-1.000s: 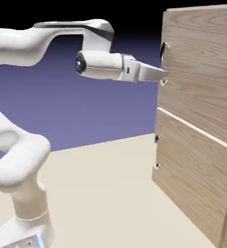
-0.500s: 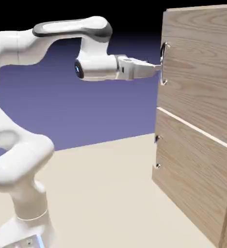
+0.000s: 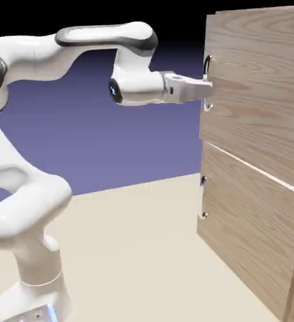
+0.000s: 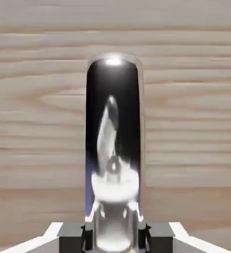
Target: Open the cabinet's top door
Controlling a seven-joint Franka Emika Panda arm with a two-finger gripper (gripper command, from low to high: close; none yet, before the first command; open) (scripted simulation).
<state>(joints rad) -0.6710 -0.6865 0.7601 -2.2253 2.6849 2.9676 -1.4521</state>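
Note:
The cabinet (image 3: 256, 157) is a tall light-wood box at the exterior view's right. Its top door (image 3: 256, 82) is the upper panel, with a curved silver handle (image 3: 207, 85) near its left edge. My gripper (image 3: 207, 88) reaches level from the left and is shut on that handle. In the hand view the shiny handle (image 4: 113, 148) fills the middle, running up from between my grey fingertips (image 4: 70, 232), which press against it on both sides. The top door's (image 4: 186, 123) wood grain fills the space behind it. The door's left edge stands slightly out from the lower panel.
The lower door (image 3: 250, 226) has two small dark handle mounts (image 3: 203, 197) on its left edge. The beige table (image 3: 137, 251) spreads between the robot's base (image 3: 30, 295) and the cabinet.
My gripper has closed on the top door's handle after standing open around it. The arm has shifted slightly, and the door's handle edge has moved a little to the left.

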